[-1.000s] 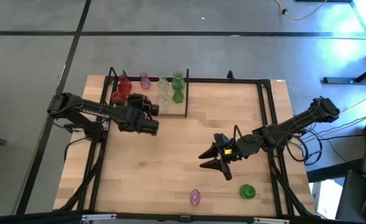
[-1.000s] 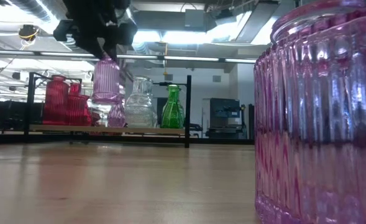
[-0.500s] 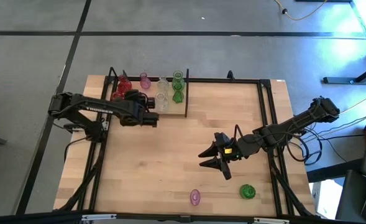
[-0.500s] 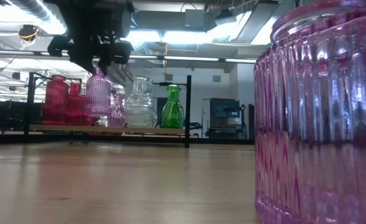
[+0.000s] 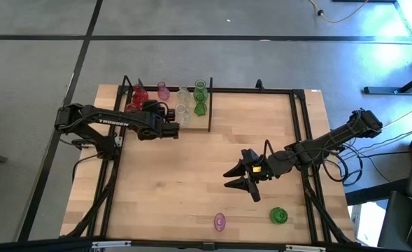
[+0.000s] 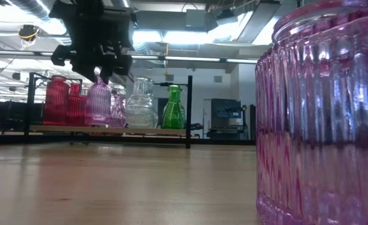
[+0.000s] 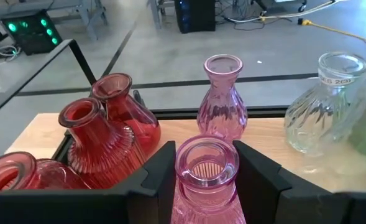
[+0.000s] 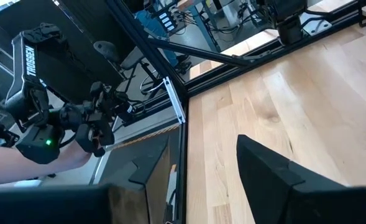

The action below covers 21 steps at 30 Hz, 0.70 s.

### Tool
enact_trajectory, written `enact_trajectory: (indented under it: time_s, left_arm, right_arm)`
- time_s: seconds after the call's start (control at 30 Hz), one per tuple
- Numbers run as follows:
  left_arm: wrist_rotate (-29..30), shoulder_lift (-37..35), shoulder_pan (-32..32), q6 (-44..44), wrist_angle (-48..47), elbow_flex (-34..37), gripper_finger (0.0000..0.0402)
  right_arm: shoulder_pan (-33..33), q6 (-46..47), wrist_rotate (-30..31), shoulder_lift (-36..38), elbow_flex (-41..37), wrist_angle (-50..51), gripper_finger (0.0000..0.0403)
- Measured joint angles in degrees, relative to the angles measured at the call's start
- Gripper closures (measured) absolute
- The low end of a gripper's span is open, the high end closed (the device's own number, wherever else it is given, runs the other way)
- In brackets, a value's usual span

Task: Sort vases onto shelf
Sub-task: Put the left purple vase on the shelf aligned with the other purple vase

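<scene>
At the black-railed light-wood shelf (image 5: 207,123), left gripper (image 7: 205,163) clasps a ribbed translucent pink vase (image 7: 205,168).
It sits beside red vases (image 7: 108,134); right gripper (image 5: 244,180) hangs open mid-table.

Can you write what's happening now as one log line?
left gripper: holds pink vase at shelf | right gripper: open, idle

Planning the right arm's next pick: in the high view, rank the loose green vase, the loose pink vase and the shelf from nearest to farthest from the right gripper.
1. Green vase, at the near edge, just right of the right gripper.
2. Pink vase, at the near edge, just left of it; close to the green one.
3. Shelf, far left corner, clearly farthest.
</scene>
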<state>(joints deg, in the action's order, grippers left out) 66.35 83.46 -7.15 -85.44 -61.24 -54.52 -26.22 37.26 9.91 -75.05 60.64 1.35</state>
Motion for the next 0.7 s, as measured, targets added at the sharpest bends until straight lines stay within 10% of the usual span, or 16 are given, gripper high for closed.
enact_trajectory:
  time_s: [0.7]
  left_arm:
    - [0.24, 0.0, -0.08, 0.51, 0.72, 0.02, 0.0219]
  right_arm:
    - [0.0, 1.71, 0.02, 0.0, 0.02, -1.32, 0.0235]
